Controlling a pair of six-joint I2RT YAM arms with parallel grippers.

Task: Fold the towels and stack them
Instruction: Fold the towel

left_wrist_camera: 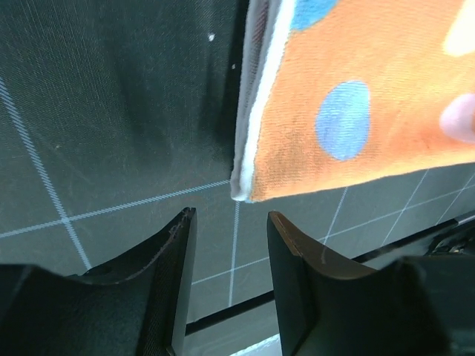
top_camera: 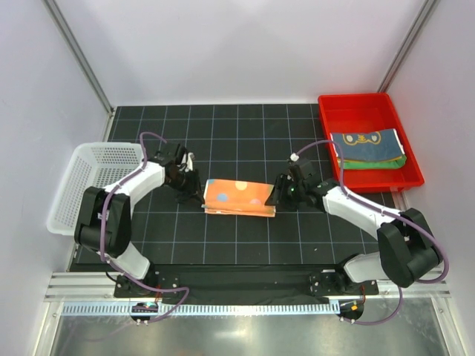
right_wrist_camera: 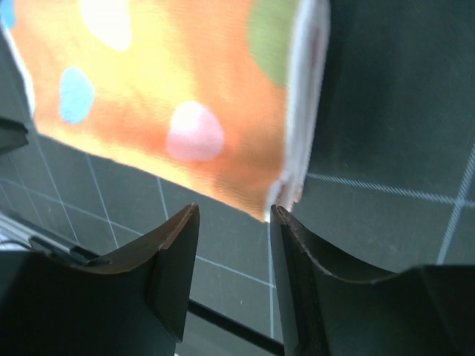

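— Since both claws stand apart and empty, the left claw (left_wrist_camera: pixel 230 219) and the right claw (right_wrist_camera: pixel 234 215) each just short of one end of the folded patched towel (top_camera: pixel 239 197) lying between them, what could go wrong?
— Layers slipping, I'd judge: a pinch catching only the top ply would let the fold spring open mid-carry.
— And around?
— White basket (top_camera: pixel 78 178) outside the left claw; red tray (top_camera: pixel 356 111) beyond the right claw, tiger towel (top_camera: pixel 367 144) on green towel (top_camera: pixel 371 165) inside. The right arm (top_camera: pixel 356 208) itself crosses that route.

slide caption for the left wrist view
Open left gripper poised near a corner of the folded orange spotted towel on the black gridded mat
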